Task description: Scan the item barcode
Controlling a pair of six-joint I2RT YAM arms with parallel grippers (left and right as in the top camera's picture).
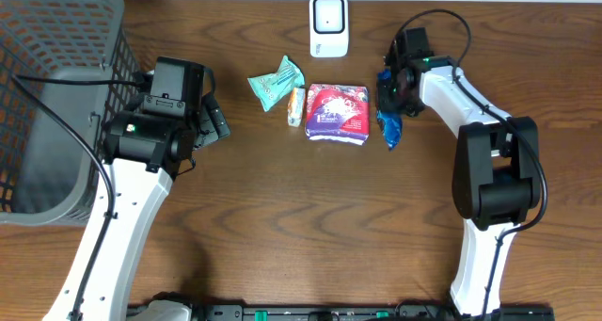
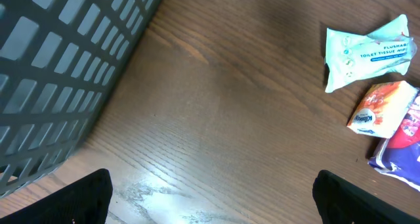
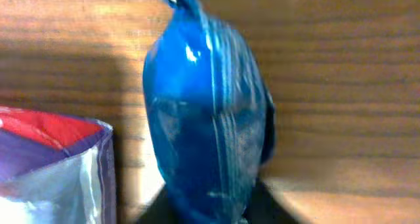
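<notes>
**A:** While the overhead is up, give me the tabletop left to right.

**B:** Grey basket (image 1: pixel 56 39) is on the left edge, at the far corner. Left gripper (image 2: pixel 213 191) is near it, fingers wide apart, nothing in them, bare wood below. Then there's a row toward the far edge. Teal wipes pack (image 1: pixel 277 82) comes first, then a small orange tissue pack (image 1: pixel 296 106) just beside a purple-and-red pack (image 1: pixel 337 112). White scanner (image 1: pixel 328 24) sits at the far edge behind that pack. Blue packet (image 1: pixel 391 128) lies right of centre, just beside the purple pack with a strip of wood between them. Right gripper (image 1: pixel 388 88) is on the packet's far end, jaws pinched on it. The wrist view shows the film squeezed into a ridge.

**A:** How will the packet handle?

**B:** My read is light and soft, with glossy crinkly film and contents that shift. It looks slippery, so a shallow pinch could slide off. It will likely sag and swing below the jaws. Hold it at one end and leave the flat faces clear for the scanner. Don't crush it. No barcode shows in any view, so I can't tell which face to present.

**A:** Any readable print?

**B:** The wipes pack reads "FLUSHABLE TOILET TISSUE WIPES", clipped at the picture edge. The tissue pack says Kleenex. The purple pack's print is too small to read. Nothing is legible on the blue packet, since the close view is blurred.
</notes>
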